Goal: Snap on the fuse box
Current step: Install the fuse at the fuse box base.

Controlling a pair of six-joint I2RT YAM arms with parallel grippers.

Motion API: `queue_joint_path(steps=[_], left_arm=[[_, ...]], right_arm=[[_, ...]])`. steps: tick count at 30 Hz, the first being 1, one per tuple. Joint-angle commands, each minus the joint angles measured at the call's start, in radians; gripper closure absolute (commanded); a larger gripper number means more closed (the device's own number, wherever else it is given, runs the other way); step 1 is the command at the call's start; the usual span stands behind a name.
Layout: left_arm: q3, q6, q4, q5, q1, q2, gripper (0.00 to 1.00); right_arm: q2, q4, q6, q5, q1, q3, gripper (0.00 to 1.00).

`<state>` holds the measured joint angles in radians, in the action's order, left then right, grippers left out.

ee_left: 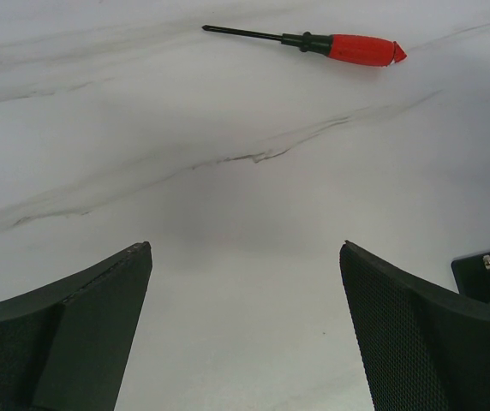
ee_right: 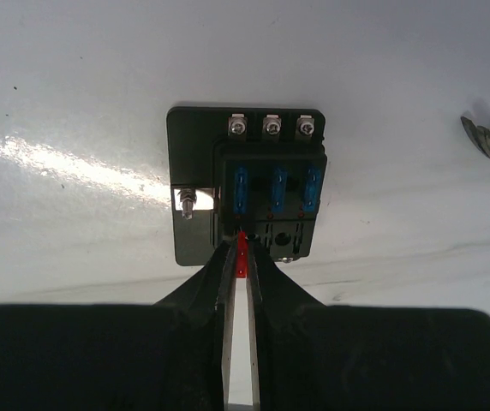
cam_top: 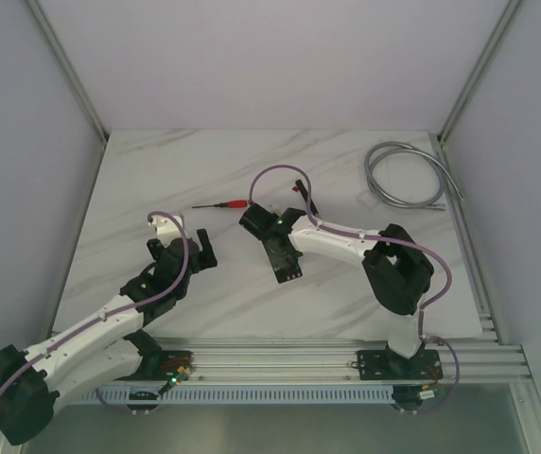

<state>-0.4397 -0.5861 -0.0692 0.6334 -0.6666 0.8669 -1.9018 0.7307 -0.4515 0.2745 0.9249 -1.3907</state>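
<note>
Right end effector (ee_right: pixel 242 253) pinches a red fuse (ee_right: pixel 242 259) at the fuse box (ee_right: pixel 197 147); left end effector (ee_left: pixel 245 250) gapes wide

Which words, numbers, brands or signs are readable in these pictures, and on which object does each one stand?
No text is readable in any view.
Black square plastic fuse box: no legible marking.
Three blue fuses: any numbers are too small and blurred.
Red-handled screwdriver: no visible brand.
</note>
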Motion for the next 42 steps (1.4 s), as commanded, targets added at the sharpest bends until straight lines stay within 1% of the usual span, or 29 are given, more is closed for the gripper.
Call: queue_joint_path(steps=[1, 5, 16, 20, 23, 26, 34, 42], left_arm=[[0.009, -0.004, -0.005, 0.014, 0.008, -0.002, 0.0], [0.009, -0.004, -0.007, 0.014, 0.009, -0.002, 0.0], [0.009, -0.004, -0.006, 0.014, 0.008, -0.004, 0.0], [0.01, -0.005, -0.006, 0.014, 0.008, -0.003, 0.0], [0.009, -0.005, -0.006, 0.014, 0.01, -0.003, 0.0], [0.01, -0.006, -0.007, 0.014, 0.01, -0.003, 0.0], [0.009, -0.006, -0.007, 0.012, 0.011, -0.002, 0.0], [0.009, -0.006, -0.005, 0.011, 0.011, 0.001, 0.0]], right_arm=[[-0.041, -0.001, 0.013, 0.014, 0.007, -0.012, 0.99], [-0.042, -0.005, 0.021, 0.01, 0.01, -0.009, 0.96], [-0.019, -0.024, 0.056, 0.033, 0.023, 0.026, 0.97], [0.021, -0.037, 0.056, 0.041, 0.023, 0.054, 0.9], [0.052, -0.047, 0.052, 0.044, 0.022, 0.077, 0.84], [0.064, -0.057, 0.047, 0.031, 0.023, 0.088, 0.8], [0.069, -0.065, 0.041, 0.014, 0.022, 0.096, 0.75], [0.1, -0.075, 0.034, 0.012, 0.022, 0.106, 0.76]])
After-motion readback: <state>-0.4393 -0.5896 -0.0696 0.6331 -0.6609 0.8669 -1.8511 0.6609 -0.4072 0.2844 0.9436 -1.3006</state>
